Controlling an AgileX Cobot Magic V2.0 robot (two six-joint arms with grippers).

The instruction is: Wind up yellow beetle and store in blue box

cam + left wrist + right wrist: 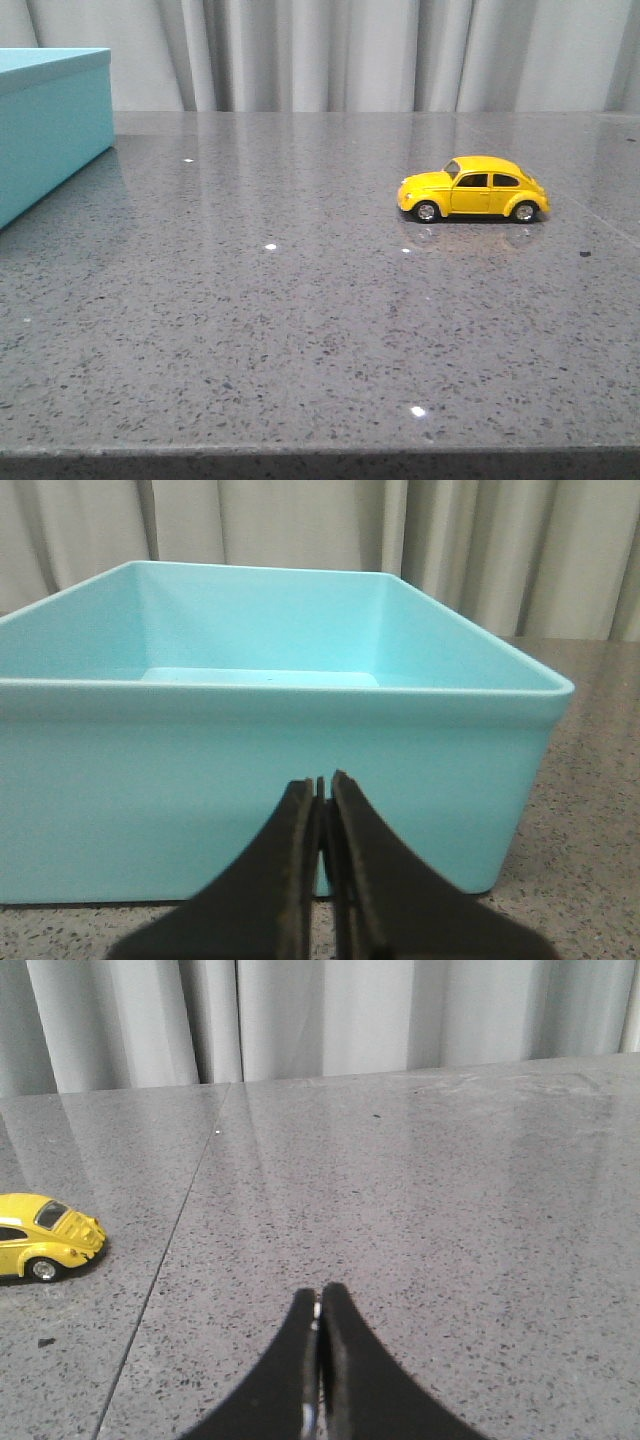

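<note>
I judged the yellow beetle (473,189) light, rigid and glossy-slick, best pinched across its doors. It sat toward the worktop's (300,330) right side, the blue box (45,125) at the far left corner. Both my left claw (321,792) and right claw (319,1305) were closed, empty; polished speckled stone, pale curtains (330,50) behind.

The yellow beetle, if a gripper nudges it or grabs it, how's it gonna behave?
The yellow beetle stands on four wheels on a smooth table, so a lengthwise push would probably roll it. Its rounded glossy body may slip between fingers. It looks rigid and small, likely light.
</note>
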